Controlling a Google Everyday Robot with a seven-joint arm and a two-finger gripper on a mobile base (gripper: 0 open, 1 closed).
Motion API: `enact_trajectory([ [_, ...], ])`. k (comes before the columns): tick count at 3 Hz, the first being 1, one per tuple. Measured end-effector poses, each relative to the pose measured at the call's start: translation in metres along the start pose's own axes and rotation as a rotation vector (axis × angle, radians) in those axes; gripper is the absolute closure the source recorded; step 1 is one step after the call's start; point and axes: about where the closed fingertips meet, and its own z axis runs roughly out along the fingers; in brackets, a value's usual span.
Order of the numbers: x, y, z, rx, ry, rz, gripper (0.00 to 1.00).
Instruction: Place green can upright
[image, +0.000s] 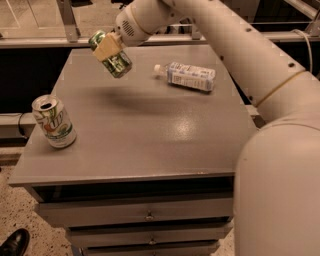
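Gripper (110, 51) up in air, far left over table (165, 135), pinching green can (119, 65). Can tipped. Turn can till straight up, bring down slow onto bare spot, away from white can (54, 122) and bottle (190, 76), then let go.

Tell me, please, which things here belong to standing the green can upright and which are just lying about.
Job in hand:
- green can, tilted, held above the table
- gripper, shut on it over the far left corner

Lying about:
- white can, upright, near left edge
- clear bottle, on its side
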Motion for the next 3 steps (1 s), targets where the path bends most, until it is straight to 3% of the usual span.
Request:
enact_trajectory([
  [1, 0.004, 0.002, -0.047, -0.157, -0.267, 0.006, 1.0],
  [2, 0.006, 0.007, -0.076, -0.238, -0.397, -0.009, 1.0],
  [3, 0.006, 0.008, -0.077, -0.244, -0.409, -0.015, 1.0],
])
